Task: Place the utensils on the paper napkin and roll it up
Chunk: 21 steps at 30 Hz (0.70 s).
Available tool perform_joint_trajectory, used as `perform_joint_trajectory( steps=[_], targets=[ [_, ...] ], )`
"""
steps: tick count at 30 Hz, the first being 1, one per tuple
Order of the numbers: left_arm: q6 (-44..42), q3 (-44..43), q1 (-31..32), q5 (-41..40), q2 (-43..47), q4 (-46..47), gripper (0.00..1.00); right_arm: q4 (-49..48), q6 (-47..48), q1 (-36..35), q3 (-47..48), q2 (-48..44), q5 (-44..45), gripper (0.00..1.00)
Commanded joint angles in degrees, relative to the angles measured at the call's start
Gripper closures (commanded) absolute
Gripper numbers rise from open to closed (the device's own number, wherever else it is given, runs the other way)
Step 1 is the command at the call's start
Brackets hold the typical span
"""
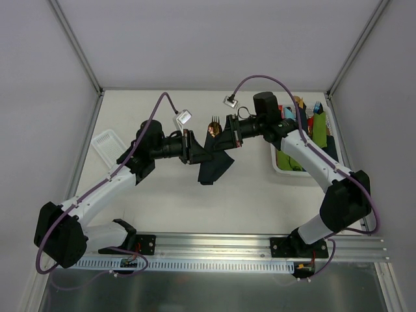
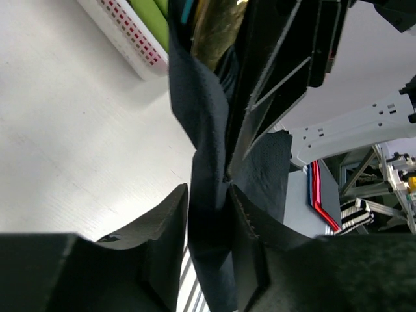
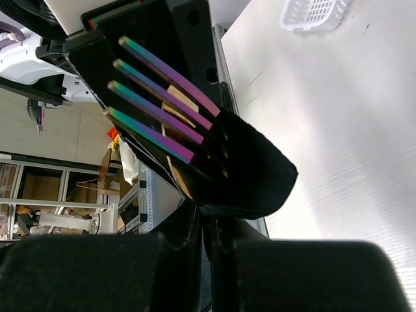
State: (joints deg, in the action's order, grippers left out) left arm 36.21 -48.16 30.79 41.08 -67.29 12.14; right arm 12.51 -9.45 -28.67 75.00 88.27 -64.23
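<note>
The dark paper napkin (image 1: 214,168) hangs above the table's middle, wrapped round the utensils. The fork (image 3: 162,97), with rainbow-tinted tines, sticks out of its upper end, and the gold spoon (image 2: 218,29) shows beside it. In the top view both tips (image 1: 213,127) poke up between the two grippers. My left gripper (image 2: 208,188) comes from the left, its fingers against either side of the napkin's (image 2: 208,214) lower part. My right gripper (image 3: 209,218) comes from the right, shut on a thin fold of the napkin (image 3: 260,175) just below the fork.
A white basket (image 1: 281,166) holding green and pink rolls stands at the right, close behind the right arm. A small white basket (image 1: 108,144) sits at the left. The arms' mounting rail (image 1: 214,250) runs along the near edge.
</note>
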Motion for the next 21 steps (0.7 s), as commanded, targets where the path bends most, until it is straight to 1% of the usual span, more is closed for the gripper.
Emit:
perform_joint_trajectory(
  steps=[1, 2, 8, 9, 13, 14, 15, 18, 19, 20, 21],
  targets=[
    [-1.2, -0.5, 0.2, 1.6, 1.7, 3.2, 0.71, -2.0, -1.2, -1.2, 3.9, -1.9, -2.7, 1.00],
    [-1.1, -0.4, 0.3, 1.8, 1.7, 3.6, 0.77, -2.1, -1.1, -1.5, 4.1, -1.7, -2.8, 1.00],
    [0.6, 1.3, 0.2, 2.1, 2.1, 6.8, 0.95, -2.0, -1.4, -2.4, 5.0, -0.9, -3.4, 1.00],
    [0.8, 1.6, 0.2, 1.8, 2.2, 7.4, 1.00, -2.0, -1.5, -2.4, 5.1, -0.9, -3.4, 1.00],
    [2.6, 3.2, 0.2, 0.5, 3.2, 10.4, 1.00, -1.7, -1.4, -2.6, 5.9, -1.1, -2.5, 1.00],
    [2.8, 3.7, 0.3, -0.9, 3.5, 10.9, 1.00, -1.3, -1.1, -2.5, 6.4, -0.9, -1.7, 1.00],
    [2.9, 4.4, 0.2, -1.9, 4.2, 11.2, 1.00, 0.9, -0.4, -2.4, 7.0, -0.7, -1.0, 0.96],
    [2.8, 5.6, 0.1, -6.4, 6.5, 11.2, 1.00, 6.5, 3.2, -1.4, 10.6, -0.5, 2.3, 0.78],
    [3.2, 5.8, -0.2, -7.4, 7.0, 11.2, 1.00, 7.3, 3.5, -0.9, 11.2, -0.6, 3.2, 0.69],
    [3.3, 6.1, -0.7, -8.6, 7.5, 11.1, 1.00, 8.0, 3.9, 0.5, 12.3, -0.6, 4.0, 0.57],
    [3.5, 6.4, -1.0, -11.3, 8.6, 11.0, 1.00, 8.7, 3.9, 1.4, 12.7, -1.1, 5.6, 0.53]
  ],
)
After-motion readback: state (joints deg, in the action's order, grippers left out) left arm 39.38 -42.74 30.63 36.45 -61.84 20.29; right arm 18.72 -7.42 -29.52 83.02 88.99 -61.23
